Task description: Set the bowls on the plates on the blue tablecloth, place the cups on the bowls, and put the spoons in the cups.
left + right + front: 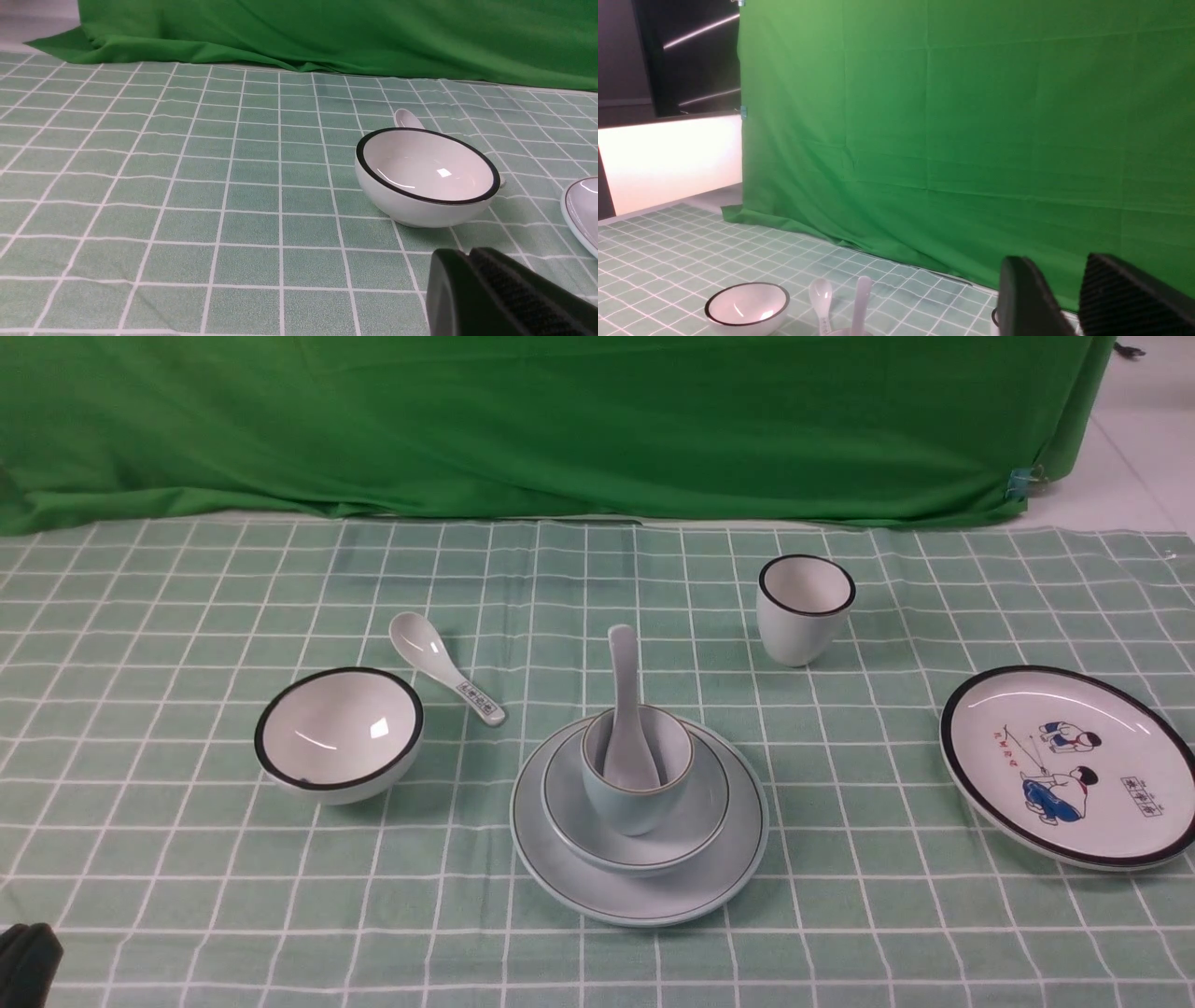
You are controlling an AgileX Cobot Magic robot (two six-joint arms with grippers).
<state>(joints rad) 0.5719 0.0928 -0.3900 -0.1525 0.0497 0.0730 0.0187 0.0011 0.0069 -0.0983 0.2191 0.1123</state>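
Note:
The pale-blue plate (644,896) lies mid-table on the blue tablecloth (140,616). It carries the pale-blue bowl (695,826), the pale-blue cup (635,798) and the plain spoon (624,709) standing in the cup. The black-rimmed white bowl (338,733) sits at the left, with the marked spoon (446,679) lying behind it. The white cup (805,609) stands at the back right. The cartoon plate (1069,765) lies at the right, with nothing on it. My left gripper (467,254) is shut and empty, low, a little short of the white bowl (427,177). My right gripper (1054,257) is open, empty and raised.
The bright green backdrop cloth (560,420) hangs along the far edge of the table. My left gripper shows only as a dark tip at the front view's bottom left corner (26,963). The right arm is out of the front view.

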